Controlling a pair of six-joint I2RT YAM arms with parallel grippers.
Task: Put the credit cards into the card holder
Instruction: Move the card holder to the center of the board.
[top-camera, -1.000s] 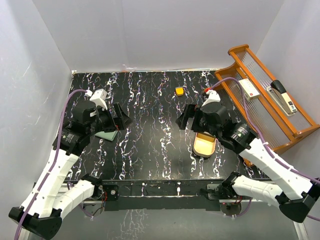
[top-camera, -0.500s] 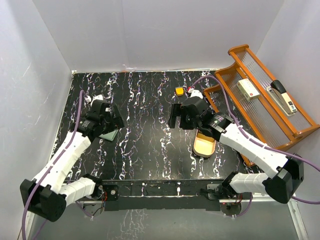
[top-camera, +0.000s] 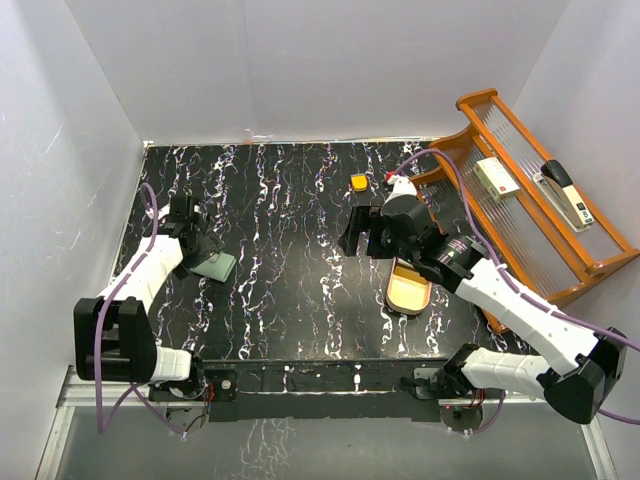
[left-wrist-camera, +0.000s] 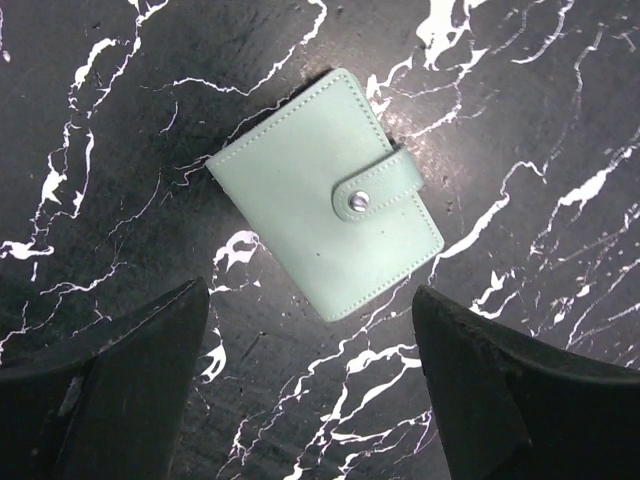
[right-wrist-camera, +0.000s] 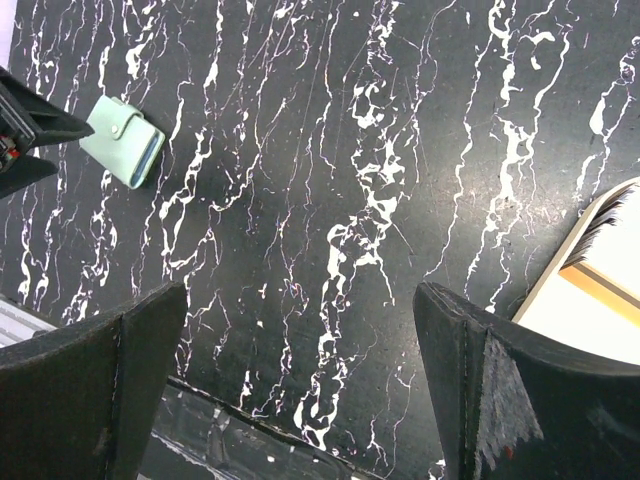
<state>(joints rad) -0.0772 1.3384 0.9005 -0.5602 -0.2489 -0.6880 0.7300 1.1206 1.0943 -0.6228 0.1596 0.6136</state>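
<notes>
The card holder (top-camera: 216, 266) (left-wrist-camera: 325, 195) is a pale sage-green wallet, snapped shut, lying flat at the table's left side. My left gripper (top-camera: 198, 248) (left-wrist-camera: 310, 300) hangs just above its near edge. The jaws are open and the wallet lies ahead of them, not between them. My right gripper (top-camera: 356, 232) (right-wrist-camera: 300, 300) is open over bare table at the centre, and its camera sees the card holder (right-wrist-camera: 122, 140) far off. The credit cards (top-camera: 408, 291) (right-wrist-camera: 600, 283) lie as flat tan pieces in a tan oval dish (top-camera: 391, 300), partly hidden under the right arm.
A small orange block (top-camera: 358, 182) sits at the back centre. A wooden rack (top-camera: 590, 262) at the right carries a stapler (top-camera: 565, 195) and a white box (top-camera: 497, 177). White walls enclose the table on three sides.
The left arm has swung out to the left and come down over the card holder, with its jaws a little narrower. The right gripper has shifted slightly left, away from the dish.
</notes>
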